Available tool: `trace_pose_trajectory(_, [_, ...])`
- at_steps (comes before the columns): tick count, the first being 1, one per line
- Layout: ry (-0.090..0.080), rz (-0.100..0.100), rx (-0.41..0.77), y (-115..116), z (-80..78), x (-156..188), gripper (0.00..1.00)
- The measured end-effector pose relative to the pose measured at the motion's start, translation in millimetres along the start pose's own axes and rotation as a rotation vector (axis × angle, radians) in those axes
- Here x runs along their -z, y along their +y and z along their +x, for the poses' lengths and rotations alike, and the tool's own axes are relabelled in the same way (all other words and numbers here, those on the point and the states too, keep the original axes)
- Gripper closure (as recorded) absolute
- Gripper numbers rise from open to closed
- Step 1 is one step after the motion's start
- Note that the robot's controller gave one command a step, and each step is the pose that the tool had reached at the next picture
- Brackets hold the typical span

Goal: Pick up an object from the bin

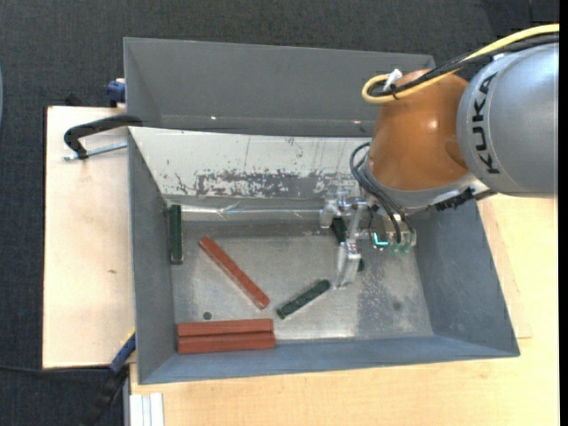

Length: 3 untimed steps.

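Bin [448, 282]: left green bar [176, 233], middle green bar [303, 299], orange stick [233, 273], two red bars [225, 335].

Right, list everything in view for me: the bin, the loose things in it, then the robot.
bin: one, grey metal, centre of view.
flat bars: two, red-brown, against the near wall, left side.
thin stick: one, orange-red, slanting across the floor's left half.
wall bar: one, dark green, along the left wall.
slanted bar: one, dark green, mid-floor, just below the arm's tip.
speck: one, dark, floor left; too small to identify.
arm: one, grey with orange cover, reaching in from the right.
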<state>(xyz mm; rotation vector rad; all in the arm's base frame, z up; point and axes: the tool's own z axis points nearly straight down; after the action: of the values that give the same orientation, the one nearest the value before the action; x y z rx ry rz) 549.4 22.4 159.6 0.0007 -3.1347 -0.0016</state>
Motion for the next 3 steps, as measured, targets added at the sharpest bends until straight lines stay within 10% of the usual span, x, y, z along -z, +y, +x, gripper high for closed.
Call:
trace_pose_trajectory(2, [-0.017, 0.001, 0.040, 18, 19.4, -40, 0.00])
trace_pose_trajectory(3, [-0.006, -0.001, -0.111, 16, 34.5, -89, 1.00])
